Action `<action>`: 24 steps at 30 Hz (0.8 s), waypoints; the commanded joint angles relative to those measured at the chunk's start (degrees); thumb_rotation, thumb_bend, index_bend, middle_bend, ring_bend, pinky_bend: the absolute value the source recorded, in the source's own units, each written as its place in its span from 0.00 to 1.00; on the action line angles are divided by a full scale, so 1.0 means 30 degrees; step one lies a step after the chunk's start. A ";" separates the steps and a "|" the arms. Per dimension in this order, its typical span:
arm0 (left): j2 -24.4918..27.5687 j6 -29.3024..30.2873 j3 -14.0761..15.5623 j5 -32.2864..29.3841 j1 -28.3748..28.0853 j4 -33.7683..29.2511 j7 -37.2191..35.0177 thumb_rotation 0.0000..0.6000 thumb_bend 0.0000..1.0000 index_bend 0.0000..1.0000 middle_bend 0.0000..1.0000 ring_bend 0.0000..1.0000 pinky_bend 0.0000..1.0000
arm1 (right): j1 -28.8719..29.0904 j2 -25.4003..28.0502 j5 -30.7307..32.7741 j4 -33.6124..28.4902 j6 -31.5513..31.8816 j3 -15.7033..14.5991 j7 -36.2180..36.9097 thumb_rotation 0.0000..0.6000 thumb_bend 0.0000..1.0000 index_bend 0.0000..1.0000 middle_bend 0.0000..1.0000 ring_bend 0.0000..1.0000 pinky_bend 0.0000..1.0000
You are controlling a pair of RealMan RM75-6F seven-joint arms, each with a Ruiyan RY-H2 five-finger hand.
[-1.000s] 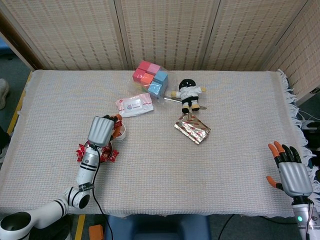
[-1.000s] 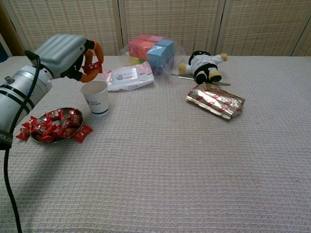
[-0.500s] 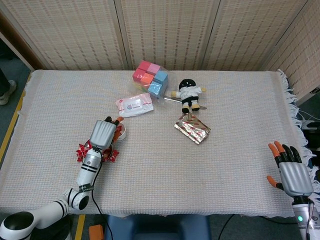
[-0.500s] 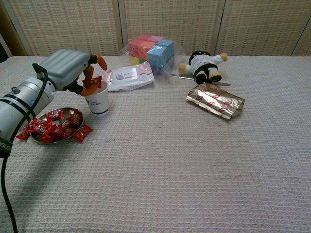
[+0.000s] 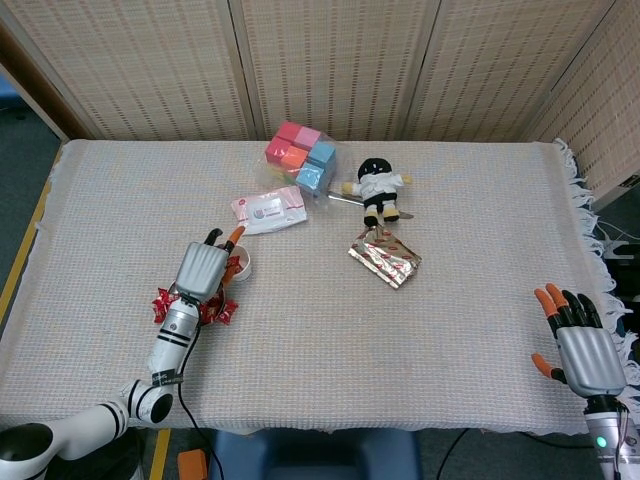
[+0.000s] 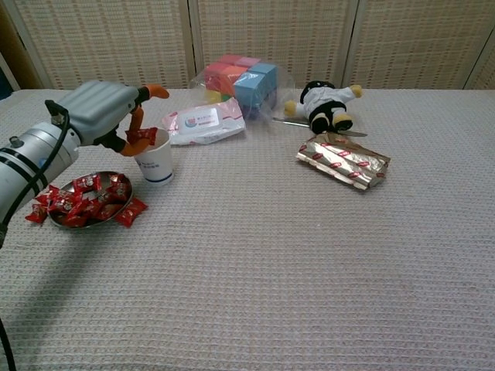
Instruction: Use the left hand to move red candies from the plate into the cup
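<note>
Left hand [image 6: 99,113], ribbed grey shell, hovers at the paper cup's [image 6: 153,159] rim, orange fingertips pinching a crinkly red candy [image 6: 142,136] right over the mouth. More shiny wrappers heap on the round metal plate [image 6: 121,198] just near-left. Right hand [image 5: 585,350] rests far right, fingers spread, holding nothing.

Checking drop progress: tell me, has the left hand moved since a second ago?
Yes. The left hand has come down toward the cup, its candy now at the rim.
</note>
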 commanded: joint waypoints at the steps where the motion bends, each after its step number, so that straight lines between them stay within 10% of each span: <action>1: 0.0154 0.0091 0.0014 -0.0045 0.0027 -0.0226 0.0028 1.00 0.38 0.09 0.17 0.19 1.00 | 0.0001 0.0017 -0.0010 -0.0008 -0.0001 0.0003 0.0025 1.00 0.14 0.00 0.00 0.00 0.06; 15: 0.0896 0.0633 0.0396 0.0057 0.0319 -0.1578 -0.0045 1.00 0.37 0.06 0.12 0.14 1.00 | 0.0010 -0.0004 -0.0025 0.0008 -0.0031 0.0014 0.0012 1.00 0.14 0.00 0.00 0.00 0.06; 24: 0.3722 0.3700 0.3207 0.1861 0.3679 -0.5698 -0.1764 1.00 0.37 0.07 0.15 0.21 1.00 | -0.0010 0.0007 -0.0352 -0.0092 0.0030 -0.0120 0.0023 1.00 0.14 0.00 0.00 0.00 0.06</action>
